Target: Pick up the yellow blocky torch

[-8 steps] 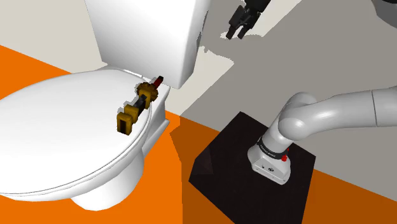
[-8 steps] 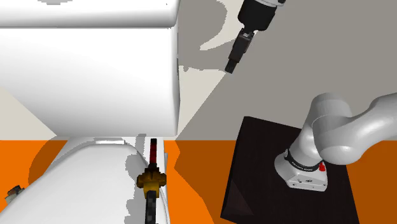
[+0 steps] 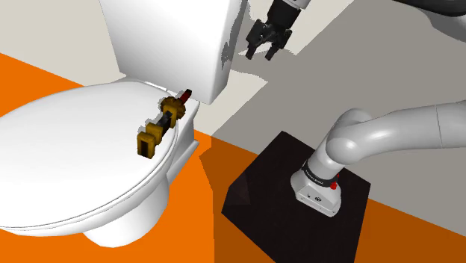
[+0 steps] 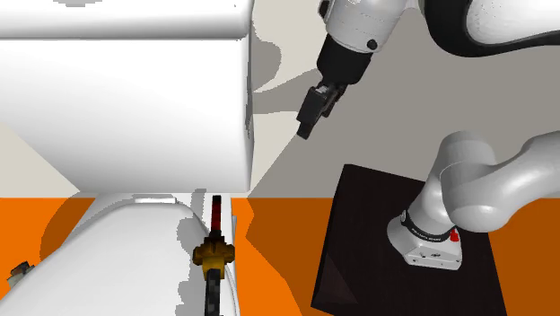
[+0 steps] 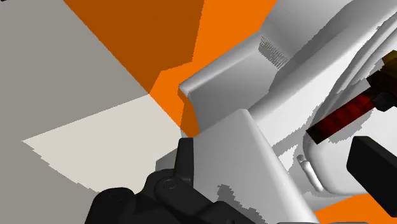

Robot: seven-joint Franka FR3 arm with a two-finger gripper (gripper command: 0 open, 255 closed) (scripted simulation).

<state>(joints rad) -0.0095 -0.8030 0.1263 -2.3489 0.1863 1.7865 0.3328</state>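
Yellow and black, the blocky torch [image 3: 159, 124] lies along the edge of the white toilet's lid [image 3: 67, 149], its red end toward the tank [image 3: 172, 37]. The claw [image 3: 261, 52] hangs in the air beside the tank, well apart from the torch, its fingers spread with nothing between them

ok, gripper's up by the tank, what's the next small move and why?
Probably lower the gripper toward the shoulder view's lower left, over the torch. It hangs open in the air beside the toilet tank, well apart from the torch, which lies on the toilet lid near the hinge.
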